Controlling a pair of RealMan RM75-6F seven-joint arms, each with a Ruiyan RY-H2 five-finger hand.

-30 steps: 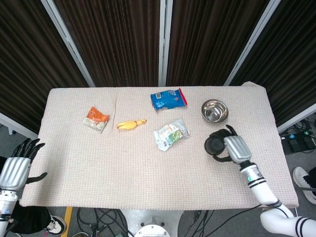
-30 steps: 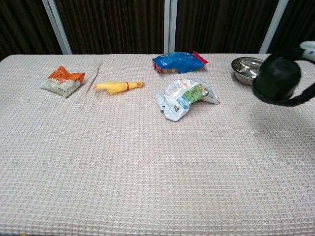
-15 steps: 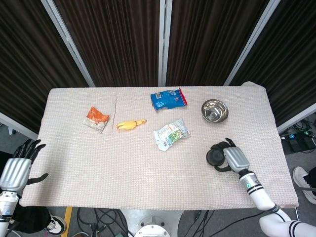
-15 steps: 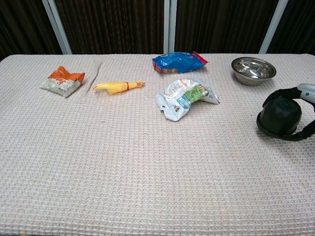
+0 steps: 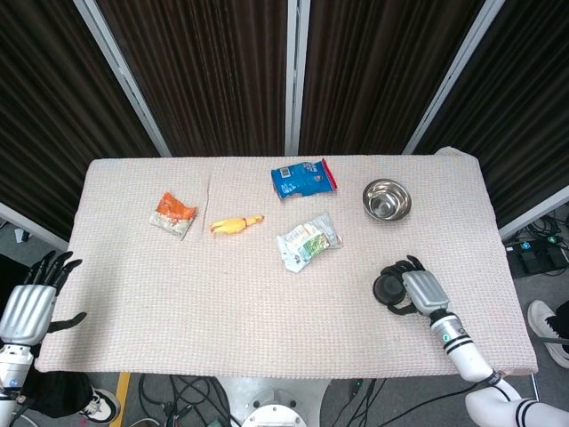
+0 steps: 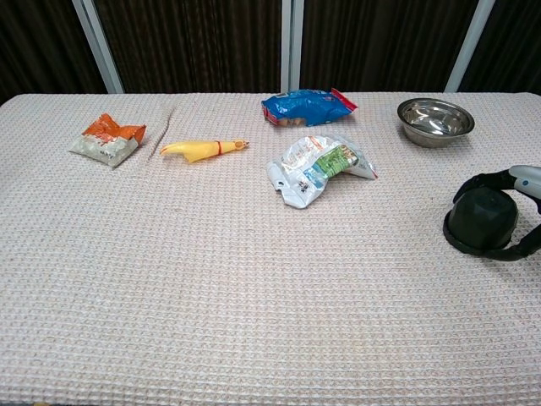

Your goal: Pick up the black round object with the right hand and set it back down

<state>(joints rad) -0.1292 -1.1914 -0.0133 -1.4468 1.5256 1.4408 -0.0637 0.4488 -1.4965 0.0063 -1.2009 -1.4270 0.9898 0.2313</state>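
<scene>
The black round object (image 5: 388,289) (image 6: 483,217) sits low on the cloth at the table's right side, in front of the steel bowl. My right hand (image 5: 416,289) (image 6: 517,213) wraps around it from the right, dark fingers (image 6: 483,179) curving over its top and under its front edge. Its base touches the cloth. My left hand (image 5: 31,298) hangs off the table's left edge with fingers spread and nothing in it; the chest view does not show it.
A steel bowl (image 5: 387,199) (image 6: 435,121) stands behind the black object. A crumpled white-green packet (image 5: 308,240) lies mid-table, a blue snack bag (image 5: 303,179) behind it. A yellow rubber chicken (image 5: 236,224) and an orange-white packet (image 5: 173,214) lie at the left.
My right hand has carried the black round object down and toward the table's front edge, from raised near the bowl to low on the cloth. The left hand has stayed put.
</scene>
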